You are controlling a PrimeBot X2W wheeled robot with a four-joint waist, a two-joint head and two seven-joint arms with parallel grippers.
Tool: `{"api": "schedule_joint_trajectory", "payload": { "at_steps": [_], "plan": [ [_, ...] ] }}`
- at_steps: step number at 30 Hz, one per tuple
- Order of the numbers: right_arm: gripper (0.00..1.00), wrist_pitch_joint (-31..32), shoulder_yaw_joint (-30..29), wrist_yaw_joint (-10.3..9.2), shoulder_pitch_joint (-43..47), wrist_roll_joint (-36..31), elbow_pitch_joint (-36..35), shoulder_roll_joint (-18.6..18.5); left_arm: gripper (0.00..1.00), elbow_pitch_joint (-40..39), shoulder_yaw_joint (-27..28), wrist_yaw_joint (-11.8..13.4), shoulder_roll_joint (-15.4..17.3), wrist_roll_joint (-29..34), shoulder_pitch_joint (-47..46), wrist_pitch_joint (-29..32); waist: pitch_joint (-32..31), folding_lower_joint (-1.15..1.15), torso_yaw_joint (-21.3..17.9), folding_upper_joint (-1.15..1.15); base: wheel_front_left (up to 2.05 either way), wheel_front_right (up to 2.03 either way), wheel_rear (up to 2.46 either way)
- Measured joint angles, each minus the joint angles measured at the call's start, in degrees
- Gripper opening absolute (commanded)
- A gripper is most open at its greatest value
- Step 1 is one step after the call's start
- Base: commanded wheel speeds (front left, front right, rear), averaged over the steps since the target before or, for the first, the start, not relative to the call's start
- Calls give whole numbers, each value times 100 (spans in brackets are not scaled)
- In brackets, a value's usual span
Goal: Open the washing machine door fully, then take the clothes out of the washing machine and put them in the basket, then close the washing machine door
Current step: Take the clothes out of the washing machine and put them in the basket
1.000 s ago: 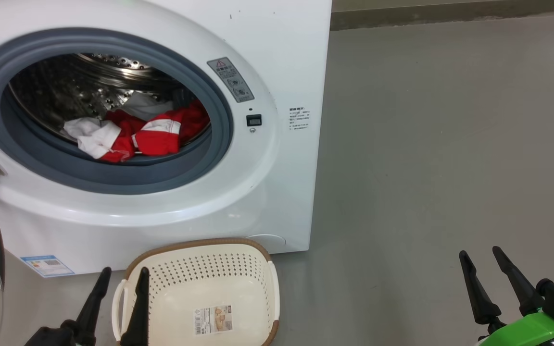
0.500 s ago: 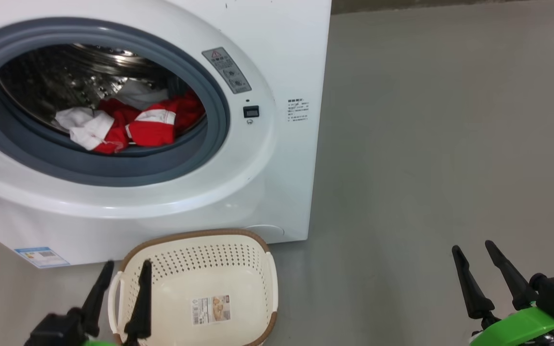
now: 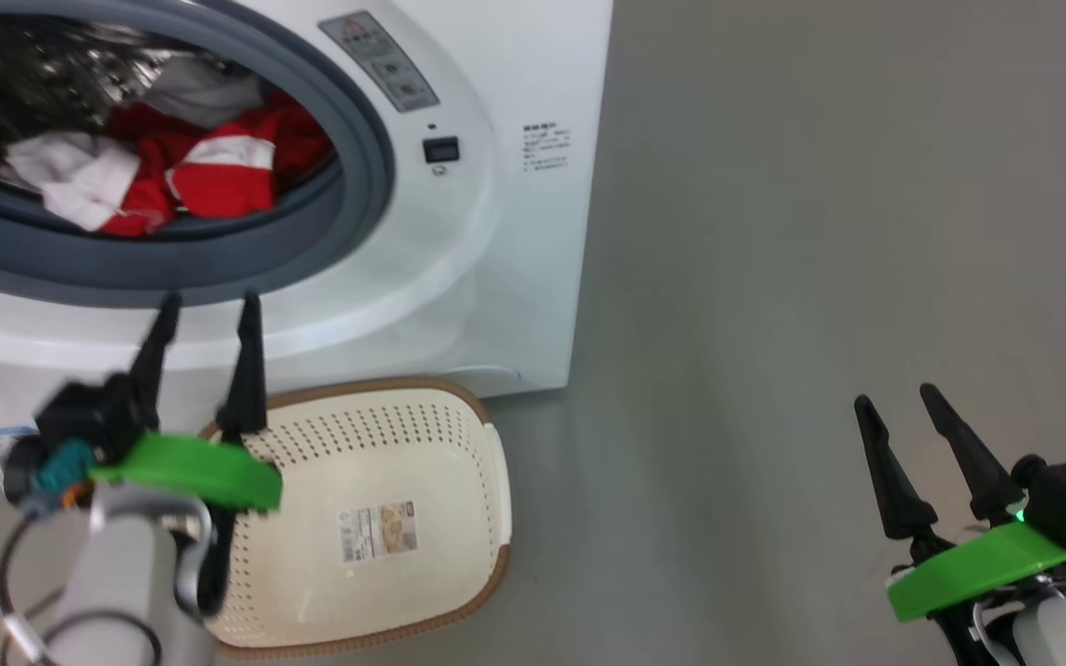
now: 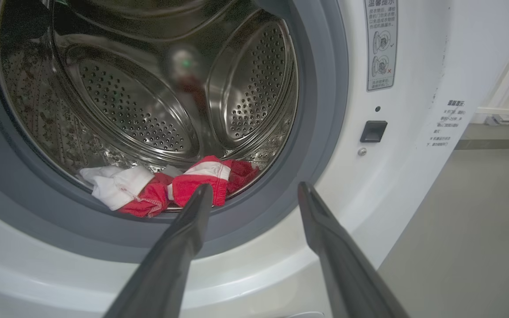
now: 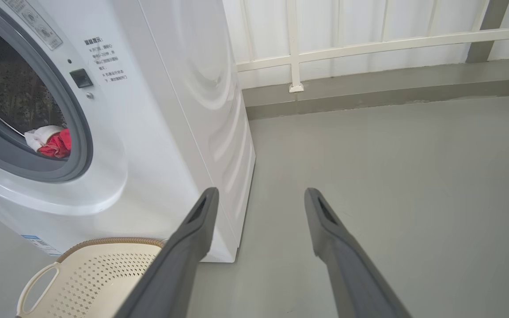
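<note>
As the head camera has tipped and the whole scene slid, the one real change is the left end effector point(image 3: 208, 303). It has come across from the basket point(image 3: 376, 430), fingers apart and empty, tips now before the washer point(image 3: 514, 259) lip. Clothes point(image 3: 209, 176) lie just beyond and above those tips, low in the drum mouth. Reads as the reach-in starting; nothing is in the basket yet. Right end effector point(image 3: 896, 398) is parted, empty, well off to the side. Left forearm covers the basket's left handle. The drum's left side is cut off. How wide the door stands, cannot tell.
</note>
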Motion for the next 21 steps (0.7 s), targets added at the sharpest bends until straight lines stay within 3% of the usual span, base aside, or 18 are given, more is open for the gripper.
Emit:
{"api": "schedule_joint_trajectory", "payload": {
  "at_steps": [21],
  "plan": [
    [100, -16, 201, 0, -761, 41, -124, 253, 100, 1971, 546, 2, 815, 430, -2868, -1, 1323, 0, -765, 0, 0, 0, 0]
  ]
}}
